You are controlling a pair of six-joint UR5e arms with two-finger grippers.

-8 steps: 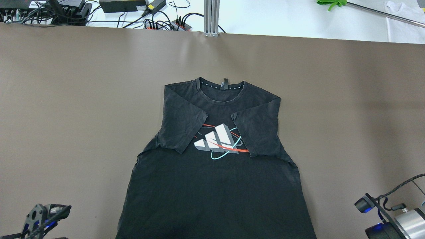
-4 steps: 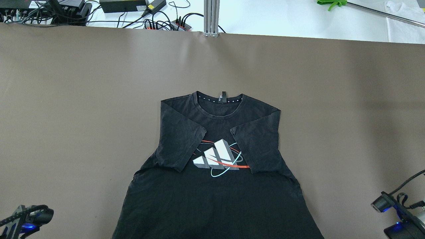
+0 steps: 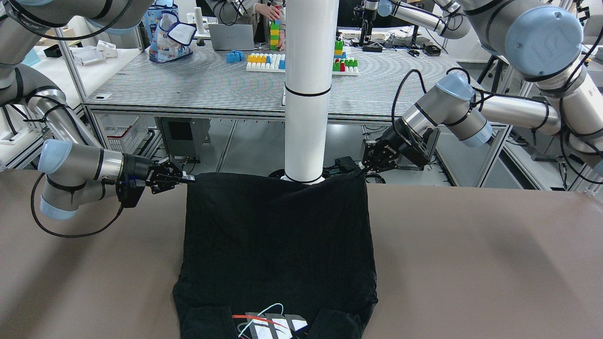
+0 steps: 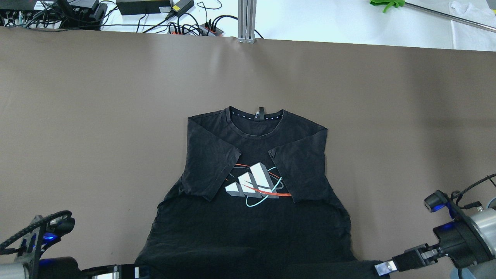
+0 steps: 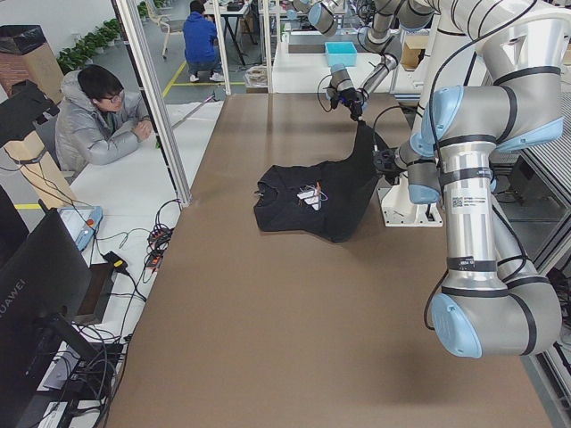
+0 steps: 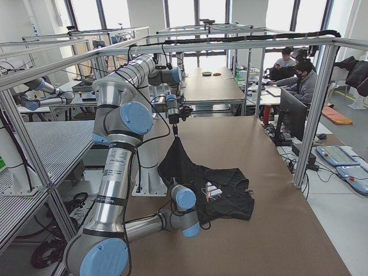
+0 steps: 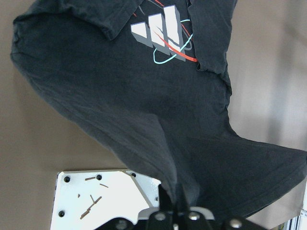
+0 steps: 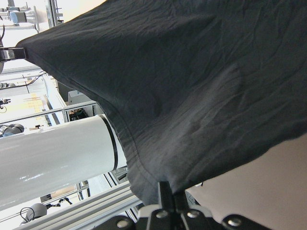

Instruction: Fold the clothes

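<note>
The clothes are one black T-shirt with a white, red and teal logo, lying on the brown table with both sleeves folded in over the chest. Its bottom hem is lifted and stretched taut at the robot's edge. My left gripper is shut on one hem corner, seen low in the overhead view. My right gripper is shut on the other corner. Both wrist views show fabric pinched between the fingertips.
The white pole stands just behind the raised hem, its base plate under the cloth. Cables and power supplies line the far edge. A seated person is beside the table; others sit at desks.
The shirt slid toward the robot's edge, then stopped. Both grippers have come into the overhead view at the bottom, holding the hem corners raised.
</note>
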